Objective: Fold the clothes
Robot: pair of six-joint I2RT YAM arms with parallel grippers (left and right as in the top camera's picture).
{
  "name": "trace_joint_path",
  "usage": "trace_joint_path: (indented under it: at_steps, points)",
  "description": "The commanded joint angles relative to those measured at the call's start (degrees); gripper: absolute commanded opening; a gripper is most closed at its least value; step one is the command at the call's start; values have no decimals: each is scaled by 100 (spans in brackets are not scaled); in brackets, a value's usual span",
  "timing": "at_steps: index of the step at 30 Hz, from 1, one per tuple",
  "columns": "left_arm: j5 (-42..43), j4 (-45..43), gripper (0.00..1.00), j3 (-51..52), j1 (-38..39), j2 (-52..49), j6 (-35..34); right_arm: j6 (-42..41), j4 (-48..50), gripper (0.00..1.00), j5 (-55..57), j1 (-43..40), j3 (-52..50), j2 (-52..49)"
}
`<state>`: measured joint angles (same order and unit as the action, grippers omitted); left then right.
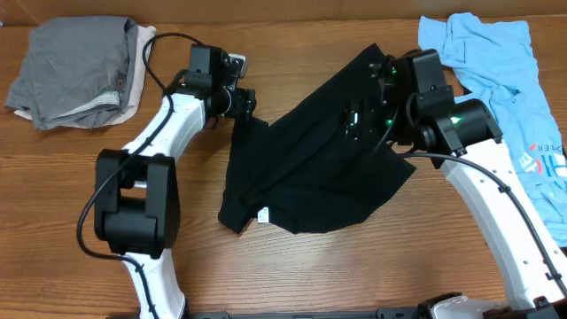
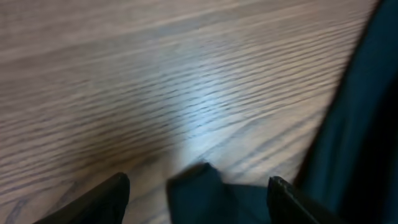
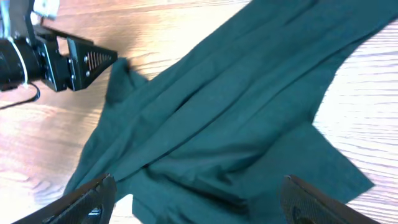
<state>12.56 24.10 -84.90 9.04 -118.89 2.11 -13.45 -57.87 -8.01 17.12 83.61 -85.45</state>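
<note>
Black shirt (image 1: 301, 177) lies rumpled, unfolded. Your left gripper (image 2: 199, 180), jaws apart, straddles its upper-left corner; right gripper (image 3: 196, 180) hovers spread wide above it. Blue shirt (image 1: 505, 80) to its right also awaits folding.

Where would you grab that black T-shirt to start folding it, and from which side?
Probably the small corner poking out at the far left of the black T-shirt, approached from the left. It is a thin flap lying on the table, clear of the bunched folds, and the left gripper stands open with a finger on each side of it.
</note>
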Motion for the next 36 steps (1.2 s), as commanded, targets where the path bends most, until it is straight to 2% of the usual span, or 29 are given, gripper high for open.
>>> trace_joint_path:
  at_steps: [1,8,11,12,17,18,23,30,36]
  points:
    - [-369,-35,73,-109,42,-286,92,39,26,87,96,-72,72,26]
    - [-354,146,68,-109,131,-673,94,37,28,87,203,-76,72,17]
    - [-354,216,61,-109,192,-713,94,37,28,87,205,-76,72,-2]
    - [-354,232,55,-109,216,-713,94,37,28,87,205,-76,72,-7]
    - [-387,400,8,-109,284,-713,94,37,31,87,203,-76,-9,-31]
    - [-426,435,4,-109,284,-713,92,37,33,87,203,-76,-37,-39]
    - [-1139,531,4,-334,166,-693,-59,37,92,87,205,-76,-249,-46]
    - [-1659,1495,4,-2332,-339,-693,-81,37,256,87,205,-76,-520,-227]
    - [-1744,1491,4,-3665,-772,-693,-81,35,385,86,208,-76,-909,-555]
